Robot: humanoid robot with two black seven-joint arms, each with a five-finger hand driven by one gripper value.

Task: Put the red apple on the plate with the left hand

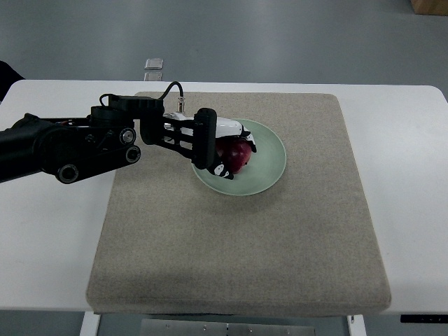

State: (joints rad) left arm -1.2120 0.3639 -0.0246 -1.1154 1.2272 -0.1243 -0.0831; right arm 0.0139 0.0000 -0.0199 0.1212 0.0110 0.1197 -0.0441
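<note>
A black robot arm [63, 147] reaches in from the left edge of the frame, low over a white surface [49, 231], its jointed segments and round fittings lying across the left border of a beige mat [238, 238] that covers most of the surface. A thin black cable [168, 89] loops up from the wrist and bends back down toward the hand. The left robot hand [220, 143], black and white, extends over the left side of a pale green plate [269, 164] that sits on the upper middle of the mat. Its fingers [225, 170] are curled around a red apple [238, 154], one set wrapping over the top and another hooked under the near side, so the hand is clamped on the fruit. The apple sits within the plate's rim, left of the plate's centre; whether it rests on the plate or is held just above it cannot be told from this steep view. The right half of the plate is bare, and the mat beyond it runs out to the right. Past the far edge of the surface, on the grey floor [280, 42], lies a small pale square object [154, 64], and a brown box corner [428, 5] shows at the top right.
</note>
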